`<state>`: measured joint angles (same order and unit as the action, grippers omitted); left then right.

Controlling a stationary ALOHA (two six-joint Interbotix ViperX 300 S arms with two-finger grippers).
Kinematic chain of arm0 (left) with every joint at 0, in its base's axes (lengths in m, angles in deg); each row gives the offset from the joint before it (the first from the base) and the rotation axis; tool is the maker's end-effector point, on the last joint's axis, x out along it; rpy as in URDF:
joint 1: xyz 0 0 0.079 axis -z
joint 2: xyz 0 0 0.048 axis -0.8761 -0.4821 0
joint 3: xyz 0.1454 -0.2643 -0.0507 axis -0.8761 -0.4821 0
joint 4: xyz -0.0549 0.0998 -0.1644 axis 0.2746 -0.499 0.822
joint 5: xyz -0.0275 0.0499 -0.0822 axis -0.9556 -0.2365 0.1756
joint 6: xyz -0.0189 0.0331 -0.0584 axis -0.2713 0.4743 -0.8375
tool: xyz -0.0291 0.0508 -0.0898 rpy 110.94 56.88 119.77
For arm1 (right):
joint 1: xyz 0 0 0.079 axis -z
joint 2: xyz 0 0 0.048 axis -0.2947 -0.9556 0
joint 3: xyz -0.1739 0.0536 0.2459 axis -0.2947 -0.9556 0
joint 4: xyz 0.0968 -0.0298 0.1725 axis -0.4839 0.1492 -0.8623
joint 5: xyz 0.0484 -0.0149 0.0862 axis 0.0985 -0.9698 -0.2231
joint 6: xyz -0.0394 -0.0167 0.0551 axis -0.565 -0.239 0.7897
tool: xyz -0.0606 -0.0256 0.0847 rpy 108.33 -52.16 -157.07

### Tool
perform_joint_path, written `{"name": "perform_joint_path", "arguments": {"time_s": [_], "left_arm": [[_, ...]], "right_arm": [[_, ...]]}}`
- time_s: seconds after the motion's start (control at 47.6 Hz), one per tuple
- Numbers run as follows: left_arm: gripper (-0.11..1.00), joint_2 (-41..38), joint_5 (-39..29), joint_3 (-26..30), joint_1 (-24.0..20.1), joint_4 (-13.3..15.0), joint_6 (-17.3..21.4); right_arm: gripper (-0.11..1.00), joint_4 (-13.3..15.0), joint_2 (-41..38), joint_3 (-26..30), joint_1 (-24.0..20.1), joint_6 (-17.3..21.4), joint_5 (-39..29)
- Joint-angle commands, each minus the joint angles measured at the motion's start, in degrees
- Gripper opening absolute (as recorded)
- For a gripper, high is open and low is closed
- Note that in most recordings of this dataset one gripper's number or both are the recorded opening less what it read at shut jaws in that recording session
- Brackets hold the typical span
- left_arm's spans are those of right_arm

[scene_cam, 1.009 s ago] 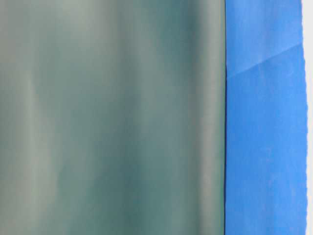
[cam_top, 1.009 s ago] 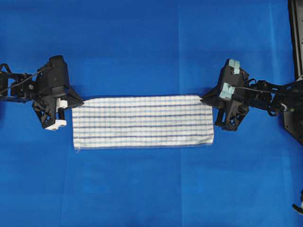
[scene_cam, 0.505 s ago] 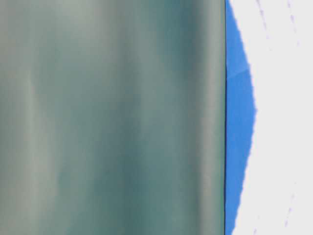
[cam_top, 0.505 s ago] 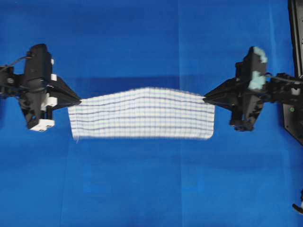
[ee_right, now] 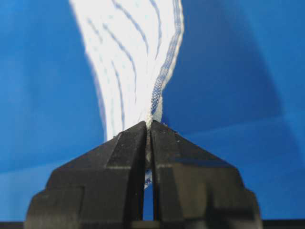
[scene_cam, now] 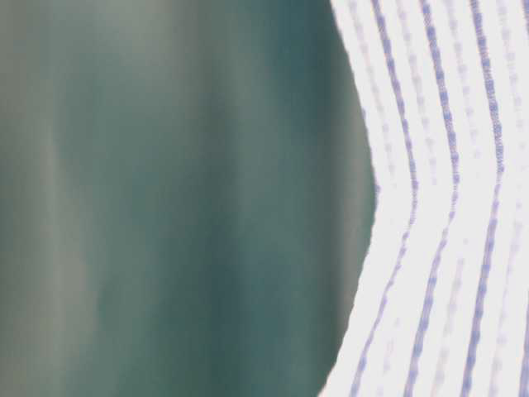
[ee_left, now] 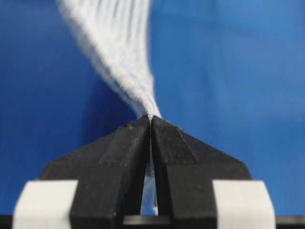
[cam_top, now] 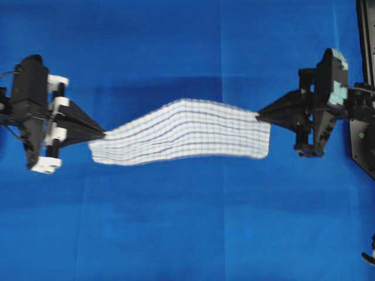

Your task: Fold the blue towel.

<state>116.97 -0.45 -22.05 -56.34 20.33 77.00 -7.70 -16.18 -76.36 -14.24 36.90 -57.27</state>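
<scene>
The white, blue-striped towel [cam_top: 187,132] hangs stretched between the two arms above the bench [cam_top: 187,234], which is covered in a plain blue sheet. The left tool [cam_top: 102,136] is pinched tight on one corner, and the right tool [cam_top: 259,115] is clamped on the opposite corner. The cloth bows upward along its far edge, sagging and twisted toward the left.

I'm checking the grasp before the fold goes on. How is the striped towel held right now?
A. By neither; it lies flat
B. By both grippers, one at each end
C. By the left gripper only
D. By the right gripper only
B: the left gripper and the right gripper are each shut on an end of the white, blue-striped towel, which hangs between them.
</scene>
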Motion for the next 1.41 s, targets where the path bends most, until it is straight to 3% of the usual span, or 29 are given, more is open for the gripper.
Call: {"name": "perform_joint_path", "arguments": {"time_s": [0.0,0.231,0.526,0.715,0.925,1.114,1.388], "left_arm": [[0.01,-4.22,2.64,4.04,0.79,0.00,-0.09],[0.01,-15.38,3.87,13.36,2.99,0.18,-0.26],[0.01,-21.36,7.91,20.13,4.22,0.18,-3.60],[0.01,-26.28,14.94,22.94,4.31,0.97,-6.42],[0.01,-32.34,15.29,28.13,4.04,1.23,-10.81],[0.01,-34.19,17.49,30.15,4.04,1.23,-10.55],[0.01,-36.04,25.05,31.82,4.04,0.97,-9.67]], "right_arm": [[-0.05,0.88,-1.14,2.90,2.55,-0.79,0.35],[-0.05,1.41,-6.42,7.82,10.99,-5.80,0.00],[-0.05,1.41,-14.06,14.85,19.78,-12.66,0.09],[-0.05,1.41,-19.16,20.48,21.71,-14.85,0.00],[-0.05,1.58,-24.26,26.63,22.41,-17.31,0.00],[-0.05,1.41,-27.25,30.59,23.12,-18.63,-0.88],[-0.05,1.41,-27.77,31.55,24.70,-18.63,-0.88]]}}
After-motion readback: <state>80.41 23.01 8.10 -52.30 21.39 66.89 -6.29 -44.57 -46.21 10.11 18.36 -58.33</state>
